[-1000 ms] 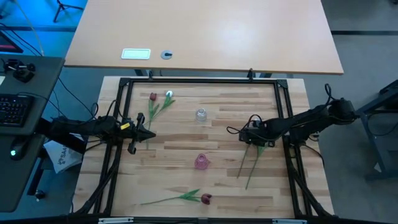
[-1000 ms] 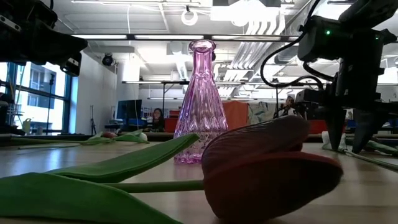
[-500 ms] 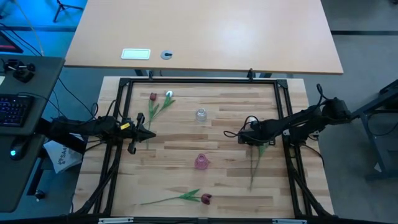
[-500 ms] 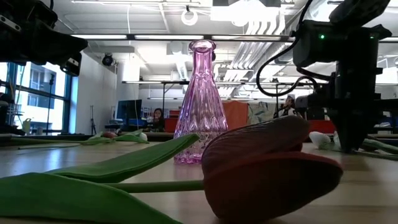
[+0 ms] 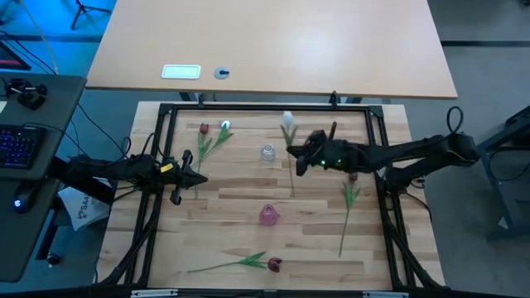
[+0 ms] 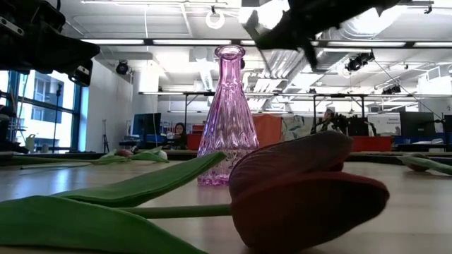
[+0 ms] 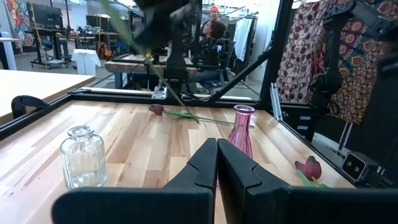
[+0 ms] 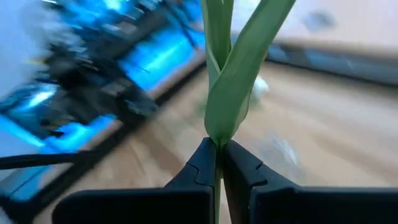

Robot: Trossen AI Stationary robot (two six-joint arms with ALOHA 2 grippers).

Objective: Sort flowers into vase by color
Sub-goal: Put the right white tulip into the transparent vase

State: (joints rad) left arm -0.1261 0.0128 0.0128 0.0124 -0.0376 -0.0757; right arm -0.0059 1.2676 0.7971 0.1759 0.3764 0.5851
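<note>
Right gripper (image 5: pixel 300 157) now beside clear vase (image 5: pixel 267 153)

Dark jointed arms, black cables, green indicator light.

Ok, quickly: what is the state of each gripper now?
Left gripper: fingers shut, holding nothing, at the table's left side.
Right gripper: fingers shut on the white tulip stem, lifted near the clear vase.

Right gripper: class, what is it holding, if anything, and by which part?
The right gripper is shut on a white tulip, pinching its green stem just below the leaves. The left gripper is shut and holds nothing.
</note>
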